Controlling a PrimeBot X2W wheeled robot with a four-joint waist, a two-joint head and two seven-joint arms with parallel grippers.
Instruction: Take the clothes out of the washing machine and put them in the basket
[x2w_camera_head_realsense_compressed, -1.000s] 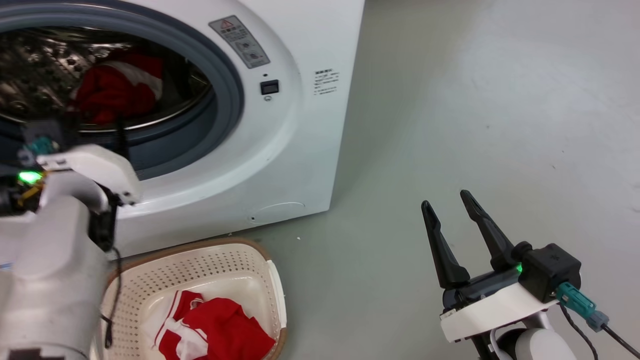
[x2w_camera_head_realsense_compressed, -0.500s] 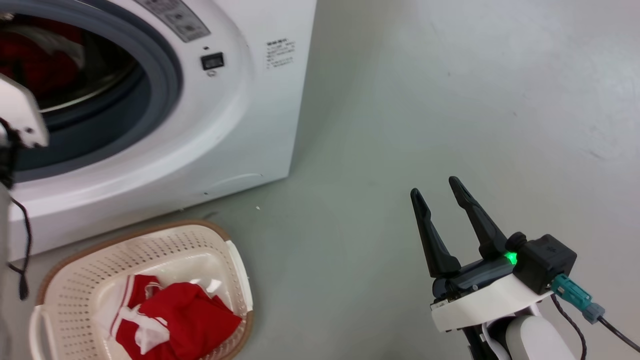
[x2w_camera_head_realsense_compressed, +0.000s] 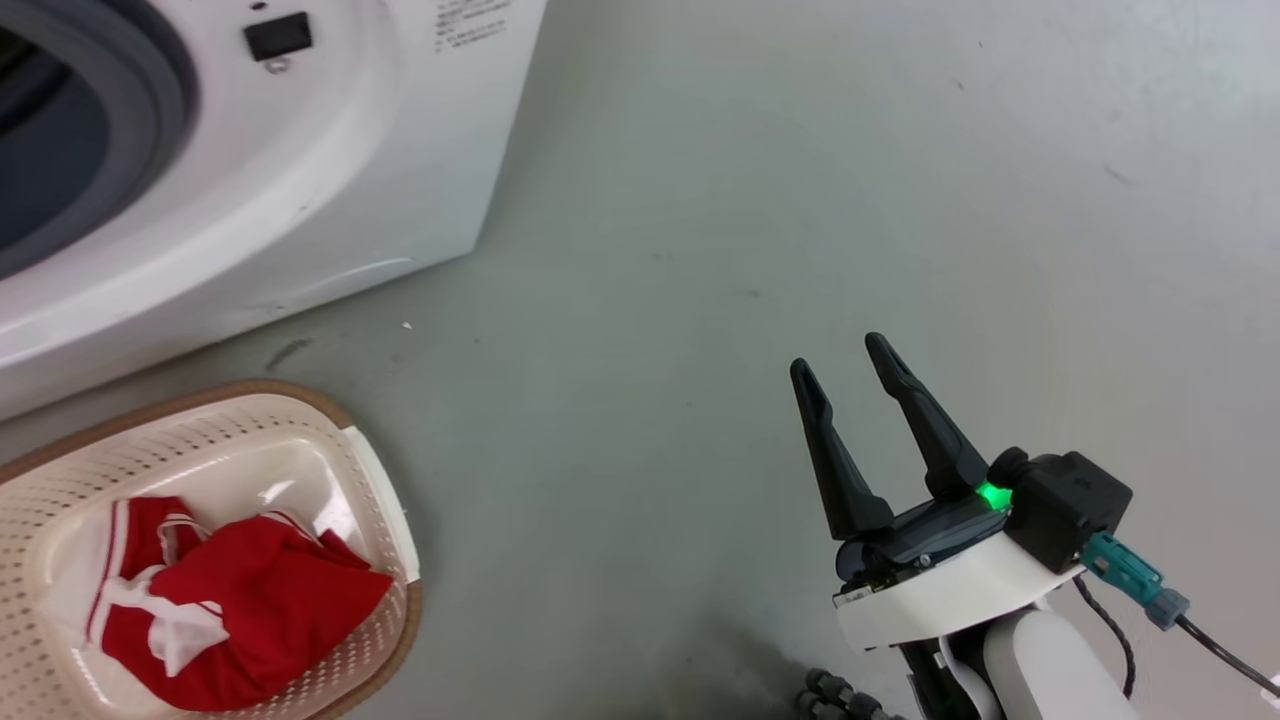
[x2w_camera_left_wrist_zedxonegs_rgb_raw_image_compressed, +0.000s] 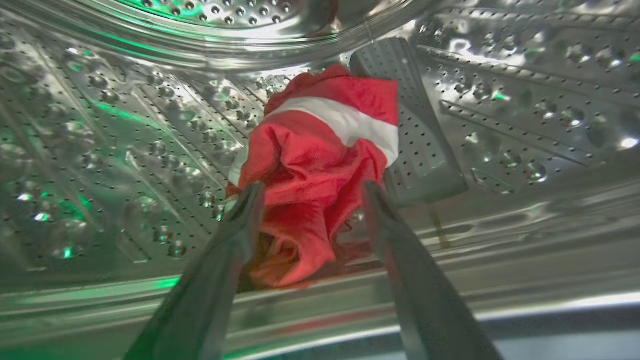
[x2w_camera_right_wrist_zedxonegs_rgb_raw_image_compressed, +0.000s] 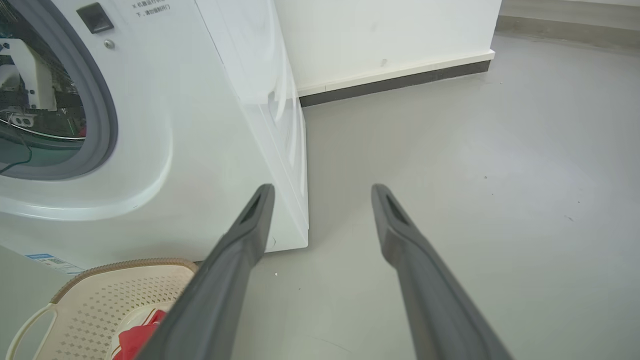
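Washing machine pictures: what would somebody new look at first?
A bright red garment with a white stripe lies in the shiny steel drum, framed by the open fingers of the left gripper. More red clothes sit in the cream basket on the floor by the washing machine. The right gripper is open above bare grey floor.

from the head, looks steeply down at the grey floor (x2w_camera_head_realsense_compressed: 700, 200), with the washing machine (x2w_camera_head_realsense_compressed: 330, 180) cut off at the upper left and the basket (x2w_camera_head_realsense_compressed: 200, 430) at the lower left. from the left wrist, sits very close inside the drum (x2w_camera_left_wrist_zedxonegs_rgb_raw_image_compressed: 100, 150), facing the red garment (x2w_camera_left_wrist_zedxonegs_rgb_raw_image_compressed: 310, 165) at centre frame. from the right wrist, faces low across the floor toward the wall (x2w_camera_right_wrist_zedxonegs_rgb_raw_image_compressed: 375, 40) at the top; shares washing machine and basket with the head view.
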